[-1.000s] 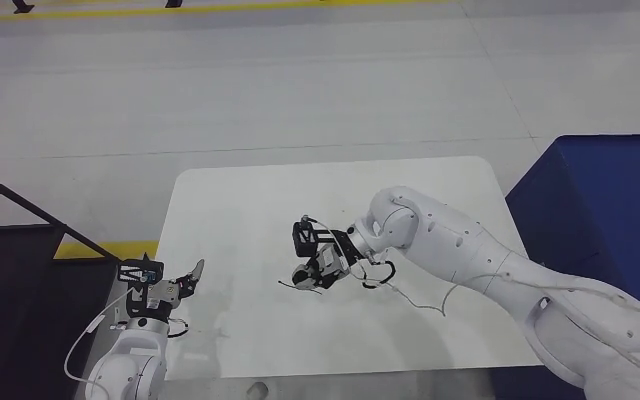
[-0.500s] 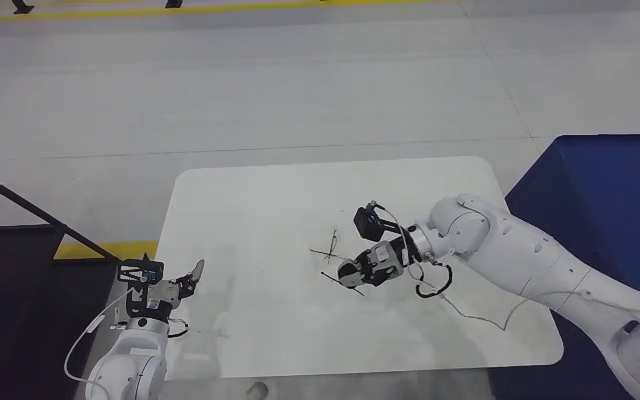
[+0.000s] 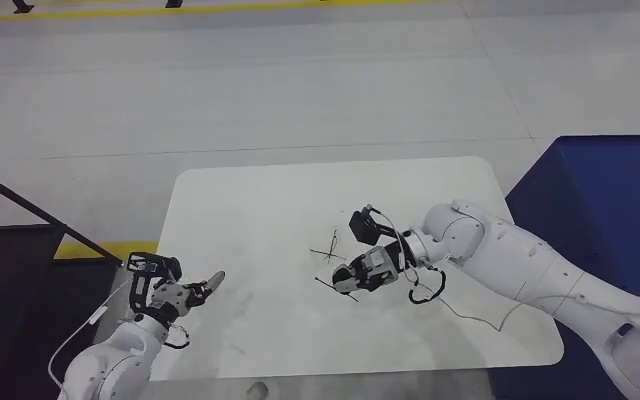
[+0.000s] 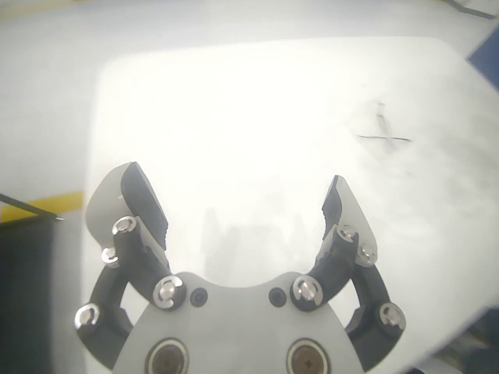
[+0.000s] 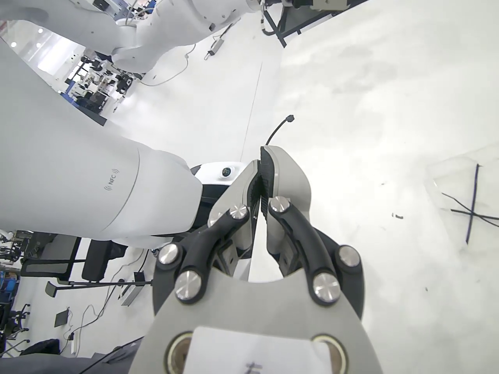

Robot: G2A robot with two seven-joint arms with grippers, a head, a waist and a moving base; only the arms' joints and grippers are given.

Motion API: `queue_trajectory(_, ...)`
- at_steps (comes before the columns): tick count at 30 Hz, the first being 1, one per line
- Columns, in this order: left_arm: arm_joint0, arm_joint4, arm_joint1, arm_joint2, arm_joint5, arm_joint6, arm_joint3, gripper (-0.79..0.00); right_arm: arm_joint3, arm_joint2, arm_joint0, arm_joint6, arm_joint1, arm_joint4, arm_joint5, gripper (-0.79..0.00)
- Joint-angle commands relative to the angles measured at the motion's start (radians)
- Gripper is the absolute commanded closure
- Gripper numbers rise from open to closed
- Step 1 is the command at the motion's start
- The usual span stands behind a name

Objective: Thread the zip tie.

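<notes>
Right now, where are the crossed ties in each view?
Top view: crossed ties mid-table, just beyond the right gripper.
Left wrist view: crossed ties out on the table, far ahead of the open left gripper.
Right wrist view: crossed ties on the table, beside the right gripper, which is shut on a third tie.
Shared landmark: the white table they lie on.

Pale floor [image 3: 300, 90] with a yellow line [image 3: 200, 9], seemingly a blue partition [image 3: 590, 190].

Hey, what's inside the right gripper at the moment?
A black zip tie, clamped in the shut right gripper. Its head end sticks out beyond the gripper; the stretch clamped inside is covered and cannot be seen.
</notes>
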State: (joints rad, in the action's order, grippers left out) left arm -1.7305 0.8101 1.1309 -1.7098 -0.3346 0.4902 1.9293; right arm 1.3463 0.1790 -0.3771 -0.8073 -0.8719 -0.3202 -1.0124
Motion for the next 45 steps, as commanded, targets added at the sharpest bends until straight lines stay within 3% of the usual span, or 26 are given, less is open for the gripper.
queue_trajectory(1,0.029,-0.302,-0.008,-0.028,-0.011,0.256,0.005,-0.785,0.026,-0.009,0.006,-0.001,0.014,-0.032,0.000,0.000)
queue_trajectory(5,0.138,-0.686,-0.025,-0.028,0.051,0.625,-0.053,-0.785,0.100,-0.009,-0.006,-0.001,0.060,-0.100,0.000,0.000)
queue_trajectory(7,0.194,-0.809,-0.032,-0.021,0.096,0.758,-0.097,-0.785,0.129,-0.009,-0.016,-0.001,0.081,-0.113,0.000,0.000)
queue_trajectory(17,0.194,-0.809,-0.032,-0.021,0.096,0.758,-0.097,-0.785,0.129,-0.009,-0.016,-0.001,0.081,-0.113,0.000,0.000)
queue_trajectory(18,0.193,-0.864,-0.029,-0.015,0.116,0.721,-0.111,-0.785,0.129,-0.009,-0.016,-0.001,0.081,-0.113,0.000,0.000)
queue_trajectory(23,0.214,-1.019,-0.025,0.064,0.160,0.742,-0.104,-0.785,0.169,-0.009,-0.056,-0.040,0.076,-0.184,0.039,0.000)
queue_trajectory(25,0.218,-1.117,-0.020,0.094,0.235,0.713,-0.105,-0.785,0.182,-0.009,-0.054,-0.054,0.079,-0.226,0.054,0.000)
queue_trajectory(29,0.276,-1.217,-0.025,0.159,0.410,0.851,-0.118,-0.785,0.194,-0.009,-0.044,-0.076,0.090,-0.293,0.075,0.000)
queue_trajectory(34,0.317,-1.259,-0.032,0.196,0.498,0.922,-0.131,-0.785,0.208,-0.009,-0.036,-0.117,0.096,-0.349,0.117,0.000)
queue_trajectory(41,0.320,-1.233,-0.038,0.243,0.470,0.907,-0.111,-0.785,0.232,-0.009,-0.036,-0.151,0.078,-0.376,0.150,0.000)
queue_trajectory(45,0.332,-1.234,-0.042,0.265,0.488,0.920,-0.113,-0.711,0.206,-0.009,-0.037,-0.163,0.058,-0.376,0.162,0.000)
